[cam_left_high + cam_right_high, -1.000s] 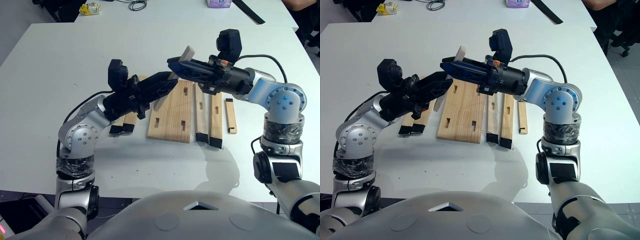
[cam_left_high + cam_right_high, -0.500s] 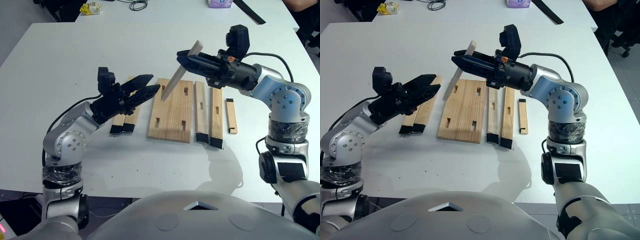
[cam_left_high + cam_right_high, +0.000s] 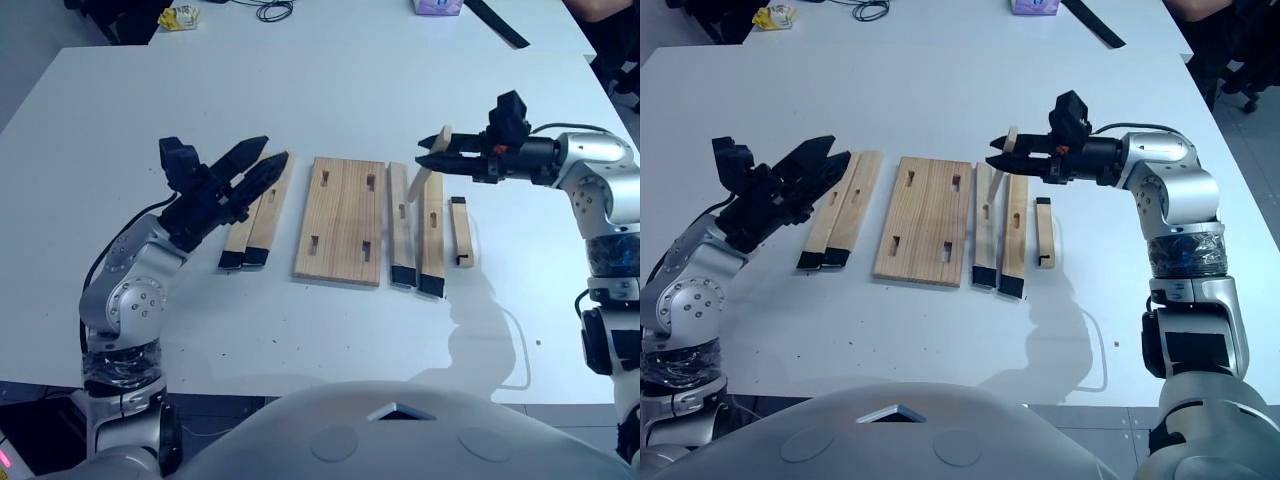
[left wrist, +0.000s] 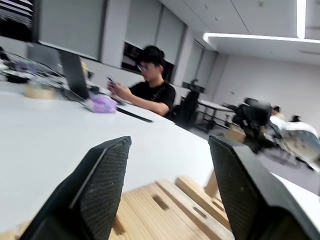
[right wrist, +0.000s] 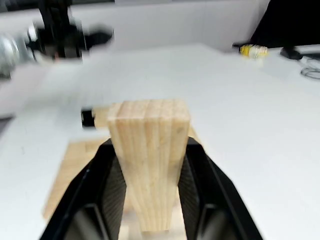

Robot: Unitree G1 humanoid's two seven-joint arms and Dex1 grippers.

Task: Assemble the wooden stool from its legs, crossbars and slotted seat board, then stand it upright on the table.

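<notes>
Both eye views look down on the board from above its near edge, sharing it whole. The left wrist view skims it low from its left, the right wrist view, close behind a stick, from its right.

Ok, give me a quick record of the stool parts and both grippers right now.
seat board: flat on table, slots up
left legs: two, flat, left of board
right legs: two, flat, right of board
loose crossbar: flat, right of right legs
right gripper: shut on held crossbar, tilted, over right legs
left gripper: jaws open, empty, by left legs
</notes>
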